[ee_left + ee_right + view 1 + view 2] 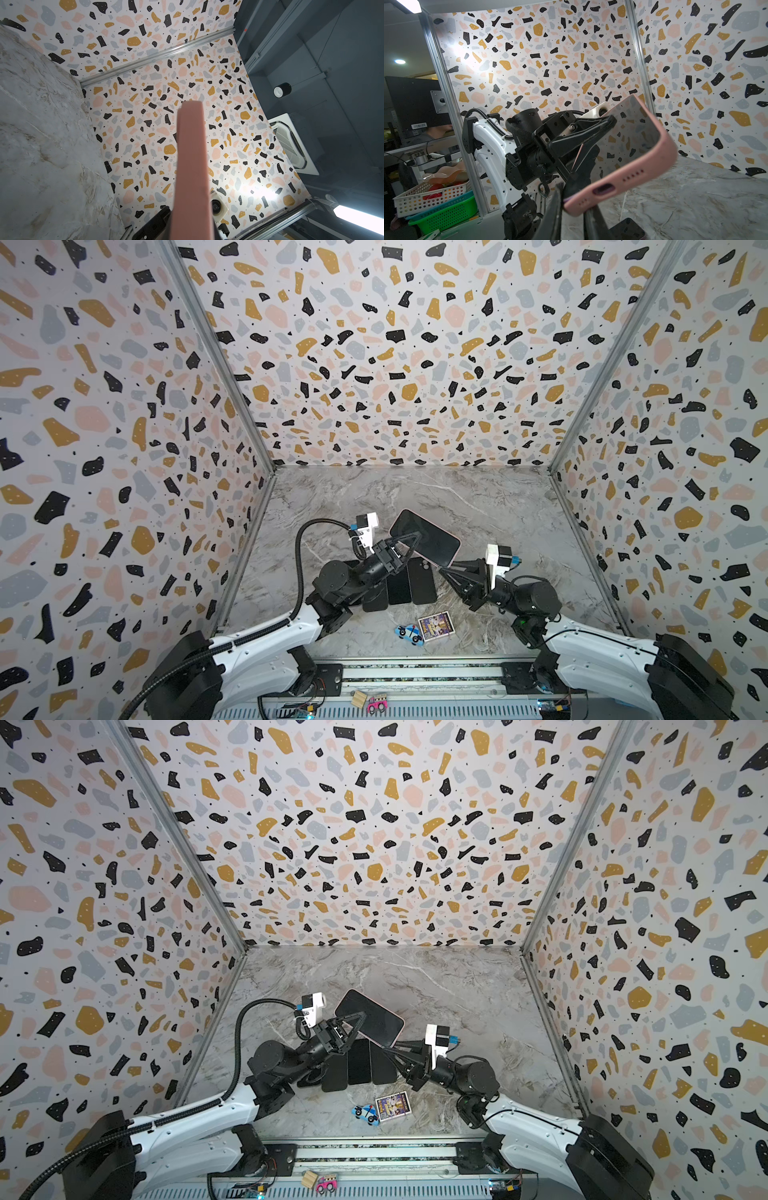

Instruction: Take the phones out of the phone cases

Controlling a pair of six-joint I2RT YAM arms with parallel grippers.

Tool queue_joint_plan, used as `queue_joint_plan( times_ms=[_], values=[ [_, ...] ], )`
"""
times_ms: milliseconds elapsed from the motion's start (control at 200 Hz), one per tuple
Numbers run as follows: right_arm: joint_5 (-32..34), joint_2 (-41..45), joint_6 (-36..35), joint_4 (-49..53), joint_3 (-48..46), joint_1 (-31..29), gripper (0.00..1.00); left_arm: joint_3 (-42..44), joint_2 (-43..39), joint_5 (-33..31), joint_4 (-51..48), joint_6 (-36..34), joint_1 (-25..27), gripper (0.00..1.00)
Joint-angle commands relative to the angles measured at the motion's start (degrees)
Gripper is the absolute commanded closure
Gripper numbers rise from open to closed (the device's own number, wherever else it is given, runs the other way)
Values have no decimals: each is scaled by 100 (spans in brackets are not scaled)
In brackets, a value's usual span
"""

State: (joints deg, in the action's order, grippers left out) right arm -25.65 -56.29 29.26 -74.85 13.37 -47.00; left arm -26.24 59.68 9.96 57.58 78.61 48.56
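Phone (426,537), screen up and not yet out of its pink phone case (623,176), hangs tilted above the table (478,497). The left fingers (587,131) are clenched on one long edge. The right fingers (554,212) straddle the case's bottom corner, and I cannot tell whether they pinch it. They should catch only the rim and peel it backward.

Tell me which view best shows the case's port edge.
Right wrist: the case faces it port edge first, holes clear. Both top views show screen and thin pink rim; left wrist, only a blurred side.
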Motion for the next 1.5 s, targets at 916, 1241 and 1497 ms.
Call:
queue_joint_plan(
  times_ms=[916, 1241, 1497],
  values=[
    [1404, 171, -1736, 1385, 798, 34, 100, -269, -141, 628, -256, -213, 181, 100],
    [1725, 32, -1569, 1548, 933, 108, 100, -284, -97, 778, -149, -232, 216, 100],
    [1571, 231, -1216, 1183, 544, 226, 99, -260, -261, 640, -189, -334, 191, 100]
  ],
)
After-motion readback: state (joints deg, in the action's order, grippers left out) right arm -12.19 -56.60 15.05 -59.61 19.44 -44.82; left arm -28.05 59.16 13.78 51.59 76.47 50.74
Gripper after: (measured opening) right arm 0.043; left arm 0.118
